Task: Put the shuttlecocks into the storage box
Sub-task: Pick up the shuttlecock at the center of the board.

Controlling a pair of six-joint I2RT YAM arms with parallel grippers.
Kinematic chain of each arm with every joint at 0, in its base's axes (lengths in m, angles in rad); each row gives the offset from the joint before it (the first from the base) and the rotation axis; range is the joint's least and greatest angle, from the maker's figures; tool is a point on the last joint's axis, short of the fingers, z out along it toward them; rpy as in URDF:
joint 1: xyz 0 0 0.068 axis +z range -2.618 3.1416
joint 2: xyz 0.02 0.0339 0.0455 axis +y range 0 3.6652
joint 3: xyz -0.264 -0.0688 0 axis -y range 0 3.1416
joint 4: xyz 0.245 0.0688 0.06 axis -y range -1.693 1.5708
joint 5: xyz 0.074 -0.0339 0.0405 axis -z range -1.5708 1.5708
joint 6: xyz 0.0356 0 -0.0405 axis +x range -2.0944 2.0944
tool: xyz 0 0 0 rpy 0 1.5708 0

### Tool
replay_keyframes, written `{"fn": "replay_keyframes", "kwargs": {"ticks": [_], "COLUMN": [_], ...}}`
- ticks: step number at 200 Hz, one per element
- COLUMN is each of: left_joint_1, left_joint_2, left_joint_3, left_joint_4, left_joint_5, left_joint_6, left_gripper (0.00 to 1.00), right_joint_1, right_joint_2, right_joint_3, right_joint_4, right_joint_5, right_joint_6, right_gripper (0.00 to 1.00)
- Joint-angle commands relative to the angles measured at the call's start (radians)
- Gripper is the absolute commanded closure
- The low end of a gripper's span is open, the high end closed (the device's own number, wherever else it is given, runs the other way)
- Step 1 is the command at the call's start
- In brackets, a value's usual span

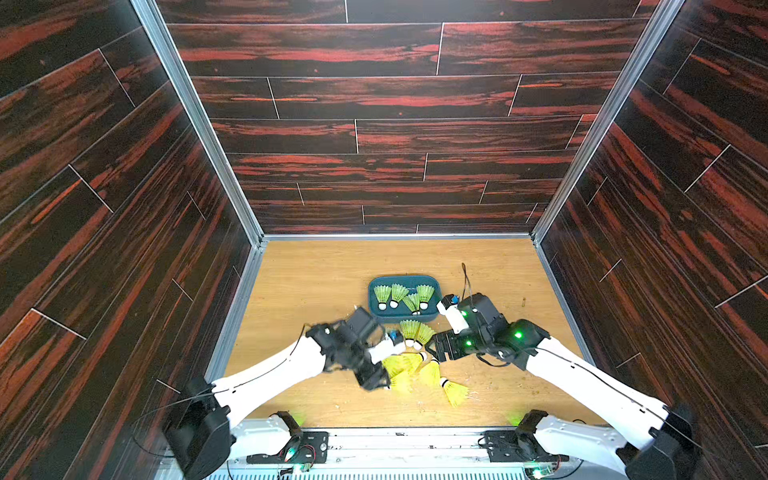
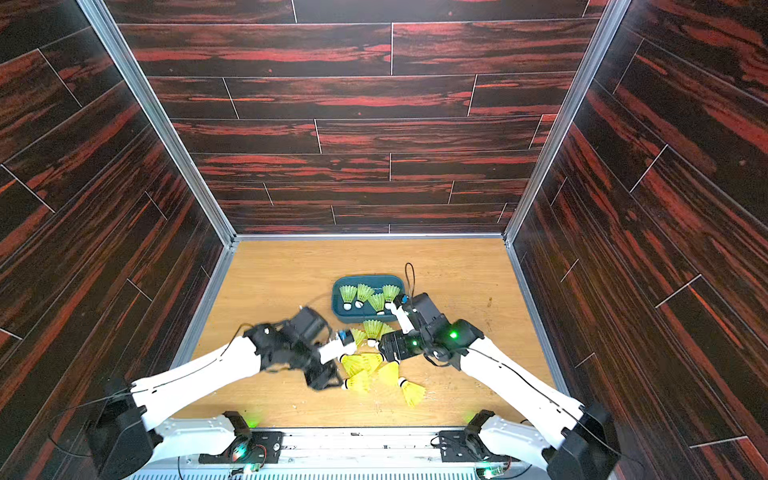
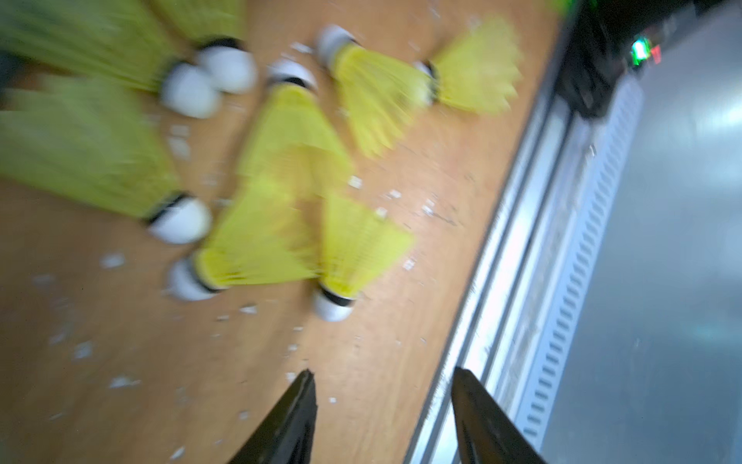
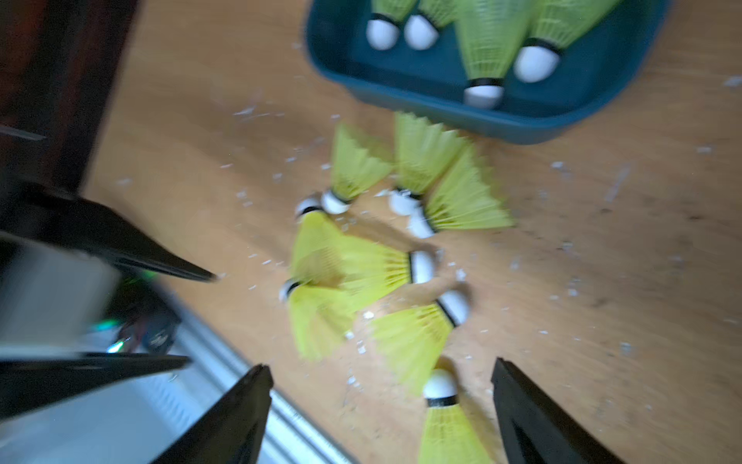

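The teal storage box (image 1: 376,309) (image 4: 594,80) sits mid-table with several shuttlecocks (image 1: 399,295) lying in it. Just in front of it, several more neon yellow shuttlecocks (image 1: 415,359) (image 3: 289,160) lie in a loose pile on the wood. My left gripper (image 3: 383,370) (image 1: 374,380) is at the pile's left side, open, with only bare table and the front rail between its fingers. My right gripper (image 4: 381,365) (image 1: 438,353) hovers over the pile's right side, open wide. One shuttlecock (image 4: 441,418) lies on the table between its fingers, untouched. Both wrist views are blurred.
Small white flakes (image 4: 257,112) litter the wooden table (image 1: 316,282). An aluminium rail (image 3: 522,241) runs along the near edge. Dark wood-patterned walls (image 1: 124,249) close in three sides. A thin black cable (image 1: 465,278) loops beside the box's right end.
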Motion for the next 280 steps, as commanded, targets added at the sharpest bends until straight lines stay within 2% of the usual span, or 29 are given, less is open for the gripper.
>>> {"fn": "replay_keyframes", "kwargs": {"ticks": [1, 5, 18, 79, 106, 148, 206, 280], "left_joint_1": [-0.025, -0.033, -0.064, -0.129, -0.135, -0.136, -0.137, -0.141], "left_joint_2": [-0.038, -0.039, -0.031, 0.108, 0.15, 0.186, 0.236, 0.304], "left_joint_3": [-0.045, -0.054, -0.054, 0.001, 0.033, 0.045, 0.026, 0.029], "left_joint_4": [0.065, 0.082, 0.115, 0.129, 0.07, -0.023, 0.038, 0.133], "left_joint_5": [-0.015, -0.017, -0.049, -0.148, -0.227, -0.283, -0.293, -0.308], "left_joint_6": [0.032, 0.031, 0.034, 0.059, 0.07, 0.145, 0.207, 0.198], "left_gripper": [0.42, 0.43, 0.44, 0.51, 0.54, 0.54, 0.53, 0.51], "right_joint_1": [0.006, 0.005, 0.006, 0.006, 0.006, 0.006, 0.005, 0.005], "right_joint_2": [-0.037, -0.045, -0.075, -0.185, -0.193, -0.205, -0.199, -0.227], "right_joint_3": [-0.025, -0.03, -0.05, -0.091, -0.079, -0.074, -0.089, -0.138], "right_joint_4": [-0.037, -0.043, -0.061, -0.131, -0.152, -0.17, -0.172, -0.147], "right_joint_5": [-0.142, -0.16, -0.211, -0.202, -0.19, -0.171, -0.196, -0.19], "right_joint_6": [-0.01, -0.01, 0.0, 0.106, 0.122, 0.121, 0.115, 0.152], "right_gripper": [0.06, 0.02, 0.02, 0.03, 0.02, 0.03, 0.02, 0.02]}}
